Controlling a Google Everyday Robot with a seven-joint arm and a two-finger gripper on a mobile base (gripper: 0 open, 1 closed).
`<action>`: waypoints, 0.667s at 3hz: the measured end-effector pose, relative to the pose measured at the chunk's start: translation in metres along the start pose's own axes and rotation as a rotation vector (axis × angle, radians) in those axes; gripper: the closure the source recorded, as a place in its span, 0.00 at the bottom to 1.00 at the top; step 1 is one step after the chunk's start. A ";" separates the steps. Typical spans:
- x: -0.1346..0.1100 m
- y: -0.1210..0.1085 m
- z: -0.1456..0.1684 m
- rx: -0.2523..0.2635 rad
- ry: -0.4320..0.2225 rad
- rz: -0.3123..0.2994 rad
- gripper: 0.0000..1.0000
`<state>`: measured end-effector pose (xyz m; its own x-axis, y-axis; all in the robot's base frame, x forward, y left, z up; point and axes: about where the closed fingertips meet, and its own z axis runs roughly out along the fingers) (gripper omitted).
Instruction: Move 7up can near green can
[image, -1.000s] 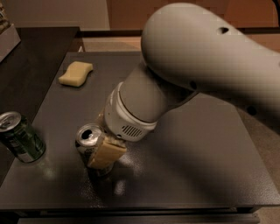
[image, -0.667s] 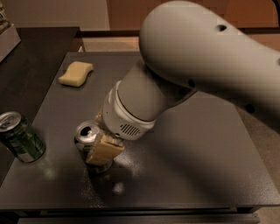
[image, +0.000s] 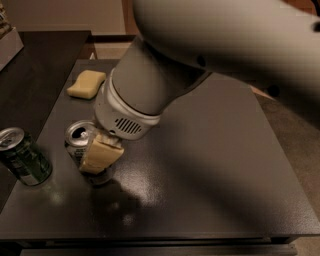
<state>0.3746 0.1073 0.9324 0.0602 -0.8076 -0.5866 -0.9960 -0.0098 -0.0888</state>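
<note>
Carrying the 7up can (image: 80, 134) leftward looks to be the step in hand. It is held upright just above the dark table (image: 210, 165), toward the front left, with the claw (image: 92, 152) reaching down around it from the right. One tan pad (image: 101, 156) lies flat against the can's near side and the other is hidden behind the can, so the claw appears to be pinching the can rather than spread. The green can (image: 25, 161) stands upright close to the table's left edge, near the 7up can but with a clear gap between them. To do this well, hold the can vertical and low, and travel straight left in a short, slow move. Stop just beside the green can without touching it, since a knock could tip it or push it off the edge. Let go only once the base sits flat. The yellow sponge (image: 86, 83) lies further back, out of the path.
</note>
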 end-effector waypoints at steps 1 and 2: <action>-0.025 -0.003 0.002 0.001 -0.002 -0.020 1.00; -0.041 -0.003 0.012 -0.008 -0.001 -0.040 1.00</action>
<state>0.3757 0.1474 0.9464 0.1001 -0.8061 -0.5833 -0.9933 -0.0467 -0.1059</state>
